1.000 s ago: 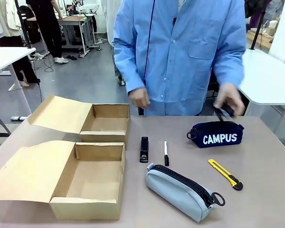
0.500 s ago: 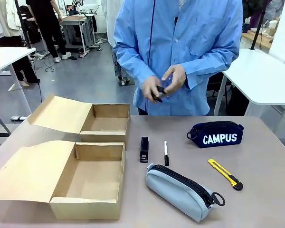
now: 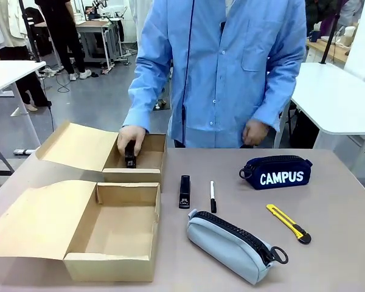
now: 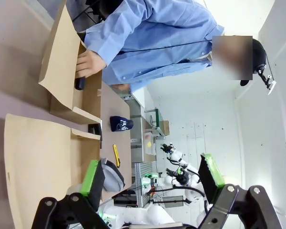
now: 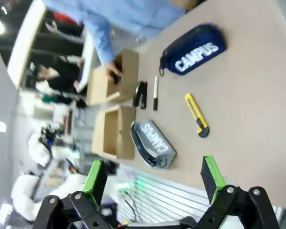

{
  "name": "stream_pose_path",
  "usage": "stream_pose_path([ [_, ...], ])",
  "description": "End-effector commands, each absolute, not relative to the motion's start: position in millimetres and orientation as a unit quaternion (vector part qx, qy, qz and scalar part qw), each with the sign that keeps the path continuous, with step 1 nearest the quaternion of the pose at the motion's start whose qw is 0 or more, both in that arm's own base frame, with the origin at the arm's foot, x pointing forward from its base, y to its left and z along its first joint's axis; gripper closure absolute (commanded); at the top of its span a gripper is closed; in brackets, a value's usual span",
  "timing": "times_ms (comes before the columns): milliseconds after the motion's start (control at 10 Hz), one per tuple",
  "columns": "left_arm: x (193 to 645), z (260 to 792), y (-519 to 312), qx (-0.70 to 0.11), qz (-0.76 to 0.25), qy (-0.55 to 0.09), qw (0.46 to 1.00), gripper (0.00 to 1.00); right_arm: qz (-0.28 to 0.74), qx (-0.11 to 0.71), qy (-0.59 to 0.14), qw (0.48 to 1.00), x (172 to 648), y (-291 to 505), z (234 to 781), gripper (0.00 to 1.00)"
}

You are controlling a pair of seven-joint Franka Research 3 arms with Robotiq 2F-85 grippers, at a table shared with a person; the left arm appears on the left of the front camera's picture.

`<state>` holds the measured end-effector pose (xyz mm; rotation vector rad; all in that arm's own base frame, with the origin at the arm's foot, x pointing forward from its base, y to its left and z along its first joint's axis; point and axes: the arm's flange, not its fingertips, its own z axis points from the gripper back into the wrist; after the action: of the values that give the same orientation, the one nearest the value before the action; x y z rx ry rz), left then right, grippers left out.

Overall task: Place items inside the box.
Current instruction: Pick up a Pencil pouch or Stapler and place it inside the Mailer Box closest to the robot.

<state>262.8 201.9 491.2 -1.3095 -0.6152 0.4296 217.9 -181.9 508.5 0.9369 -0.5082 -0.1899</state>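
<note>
Two open cardboard boxes sit at the table's left, a far box [image 3: 151,144] and a near box [image 3: 112,230]. A person's hand [image 3: 131,139] holds a black stapler [image 3: 131,160] down inside the far box. Another black stapler [image 3: 184,191], a black-and-white marker [image 3: 212,196], a grey zip pouch [image 3: 231,242], a navy pouch [image 3: 275,172] and a yellow-black utility knife [image 3: 288,222] lie on the table. My left gripper [image 4: 151,176] is open and empty, well above the boxes. My right gripper [image 5: 152,175] is open and empty, high up, short of the knife [image 5: 197,114] and grey pouch [image 5: 153,143].
Both box lids [image 3: 79,146] lie folded open toward the left. The person stands at the far table edge, the other hand [image 3: 254,131] hanging by that edge. White tables stand beyond on both sides.
The person picked up a black stapler near the navy pouch, passed it to the other hand, and lowered it into the far box. The free hand dropped to the table's edge.
</note>
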Motion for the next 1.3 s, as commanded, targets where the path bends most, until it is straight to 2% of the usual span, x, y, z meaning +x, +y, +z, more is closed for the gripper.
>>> stream_pose_path([
  [0,262.3,493.3,201.9,-0.597,0.185,-0.289,0.725,0.0,-0.034,0.388,-0.194,0.9,261.1,-53.8,483.2,0.0],
  [200,262.3,493.3,201.9,-0.597,0.185,-0.289,0.725,0.0,-0.01,0.335,-0.148,0.93,289.7,53.1,455.1,0.0],
  [400,262.3,493.3,201.9,-0.597,0.185,-0.289,0.725,0.0,-0.007,0.282,-0.148,0.948,284.8,139.2,403.5,0.0],
  [500,262.3,493.3,201.9,-0.597,0.185,-0.289,0.725,0.0,0.013,0.297,-0.132,0.946,274.4,153.4,390.2,0.0],
  [600,262.3,493.3,201.9,-0.597,0.185,-0.289,0.725,0.0,0.015,0.322,-0.128,0.938,334.9,97.5,481.9,0.0],
  [800,262.3,493.3,201.9,-0.597,0.185,-0.289,0.725,0.0,0.015,0.322,-0.128,0.938,334.9,97.5,481.9,0.0],
  [900,262.3,493.3,201.9,-0.597,0.185,-0.289,0.725,0.0,0.02,0.303,-0.124,0.945,337.4,138.3,461.3,0.0],
  [1000,262.3,493.3,201.9,-0.597,0.185,-0.289,0.725,0.0,-0.034,0.262,-0.109,0.958,324.4,131.1,454.8,0.0],
  [1100,262.3,493.3,201.9,-0.597,0.185,-0.289,0.725,0.0,-0.018,0.218,-0.093,0.971,333.4,158.2,446.6,0.0],
  [1200,262.3,493.3,201.9,-0.597,0.185,-0.289,0.725,0.0,0.033,0.223,-0.074,0.971,355.3,184.4,441.5,0.0],
])
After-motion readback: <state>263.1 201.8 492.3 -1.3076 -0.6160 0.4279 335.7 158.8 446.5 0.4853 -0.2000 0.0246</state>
